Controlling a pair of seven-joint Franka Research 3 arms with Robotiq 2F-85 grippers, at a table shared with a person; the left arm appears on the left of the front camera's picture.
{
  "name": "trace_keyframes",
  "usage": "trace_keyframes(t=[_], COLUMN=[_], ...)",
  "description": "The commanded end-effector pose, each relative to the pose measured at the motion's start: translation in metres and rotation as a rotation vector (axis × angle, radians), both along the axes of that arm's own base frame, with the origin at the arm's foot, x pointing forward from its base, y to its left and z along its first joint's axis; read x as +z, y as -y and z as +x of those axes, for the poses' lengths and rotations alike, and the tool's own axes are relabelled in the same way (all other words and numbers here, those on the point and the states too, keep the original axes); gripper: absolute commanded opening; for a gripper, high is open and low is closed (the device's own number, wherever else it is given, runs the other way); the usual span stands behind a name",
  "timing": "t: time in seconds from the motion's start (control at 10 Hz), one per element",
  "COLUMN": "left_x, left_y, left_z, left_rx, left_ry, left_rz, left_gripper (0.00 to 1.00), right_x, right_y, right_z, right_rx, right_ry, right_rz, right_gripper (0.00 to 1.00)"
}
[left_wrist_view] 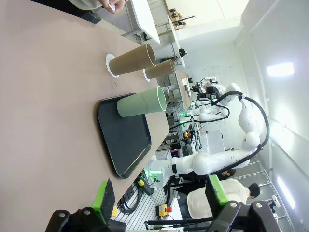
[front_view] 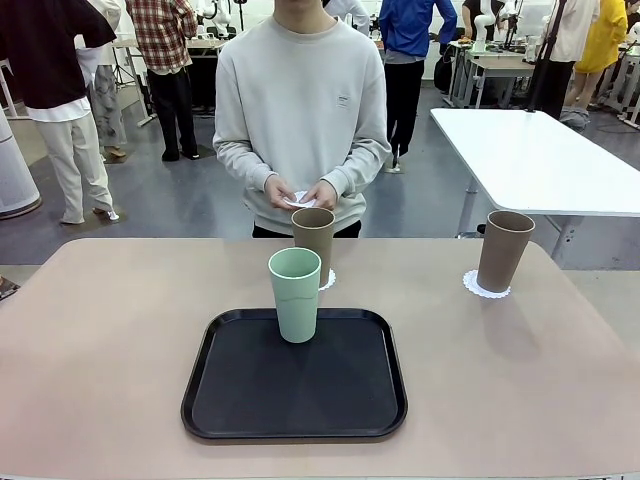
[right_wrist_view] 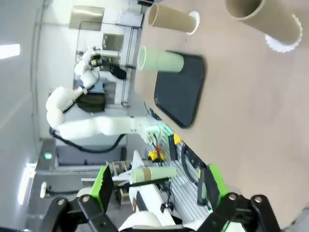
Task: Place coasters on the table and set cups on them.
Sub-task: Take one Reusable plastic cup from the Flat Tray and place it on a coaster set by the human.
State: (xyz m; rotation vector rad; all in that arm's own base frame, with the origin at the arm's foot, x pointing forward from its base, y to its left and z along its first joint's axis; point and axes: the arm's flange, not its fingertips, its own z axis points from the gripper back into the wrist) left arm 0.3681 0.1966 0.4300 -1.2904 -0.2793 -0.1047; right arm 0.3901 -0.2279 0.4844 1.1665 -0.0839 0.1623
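Robot left hand [left_wrist_view: 161,194] and right hand [right_wrist_view: 158,186] gape wide, empty; person [front_view: 300,110] seemingly holds coaster [front_view: 300,200].

Matte cups [front_view: 295,296], paper coasters [front_view: 471,289], smooth table [front_view: 100,350] (tray [front_view: 300,400] plastic, faintly glossy)

Pale mint cup [front_view: 295,295] upright on the black tray [front_view: 290,395], brown cup [front_view: 313,232] behind it on a lacy coaster [front_view: 328,280], second brown cup [front_view: 504,250] on its coaster [front_view: 472,287] to our right, third coaster [front_view: 300,200] in the person's hands [front_view: 322,192]
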Motion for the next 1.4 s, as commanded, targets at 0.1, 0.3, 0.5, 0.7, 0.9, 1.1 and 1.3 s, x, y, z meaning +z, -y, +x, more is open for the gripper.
trace_keyframes(t=[0.1,0.3,0.5,0.7,0.9,1.1,1.3], left_x=[0.002,0.002,0.002,0.002,0.002,0.002,0.002], left_y=[-0.001,-0.001,-0.001,-0.001,-0.001,-0.001,-0.001], left_z=[-0.001,-0.001,-0.001,-0.001,-0.001,-0.001,-0.001], left_rx=[0.000,0.000,0.000,0.000,0.000,0.000,0.000], left_ry=[0.007,0.007,0.007,0.007,0.007,0.007,0.007], left_rz=[-0.006,-0.006,-0.006,-0.006,-0.006,-0.006,-0.006], left_gripper=[1.00,1.00,1.00,1.00,1.00,1.00,1.00], right_x=[0.004,-0.011,-0.027,-0.039,-0.042,-0.044,-0.044], right_y=[0.016,0.034,0.050,0.062,0.066,0.066,0.066], right_z=[0.003,-0.004,-0.008,-0.014,-0.017,-0.020,-0.020], right_rx=[-0.072,-0.149,-0.208,-0.219,-0.196,-0.203,-0.203], right_ry=[-0.031,-0.045,-0.066,-0.078,-0.070,-0.091,-0.091], right_rz=[0.047,0.065,0.083,0.100,0.086,0.071,0.071], right_gripper=[1.00,1.00,1.00,1.00,1.00,1.00,1.00])
